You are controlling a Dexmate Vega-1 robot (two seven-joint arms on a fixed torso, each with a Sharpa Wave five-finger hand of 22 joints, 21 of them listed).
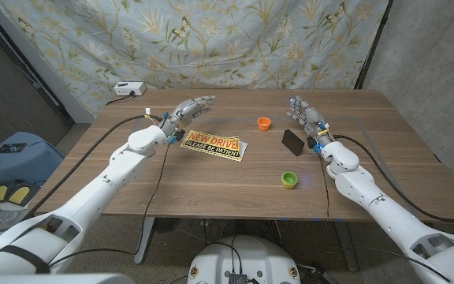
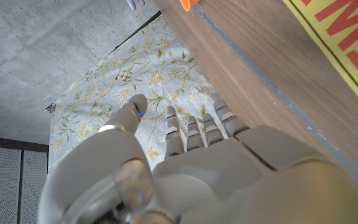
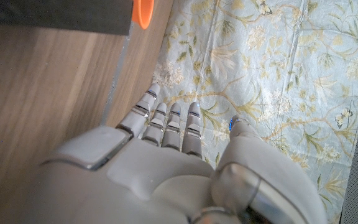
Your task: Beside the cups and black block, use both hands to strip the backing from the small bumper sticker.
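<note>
My left hand [image 1: 189, 110] hovers with released fingers just beyond the yellow bumper sticker [image 1: 213, 145], which lies flat mid-surface toward the left. My right hand [image 1: 307, 118], fingers likewise released, stands beside the black block [image 1: 293, 141], to the right of the orange cup [image 1: 264, 123] and green cup [image 1: 289, 180].

Left hand [image 2: 229, 180] seen from behind, fingers [image 2: 174, 127] extended and empty — pointing toward the floral cloth [image 2: 142, 81]. Wooden tabletop [image 2: 272, 68] runs alongside; yellow sticker [image 2: 347, 43] with red lettering lies on it — orange cup [image 2: 188, 4] at the edge.
</note>
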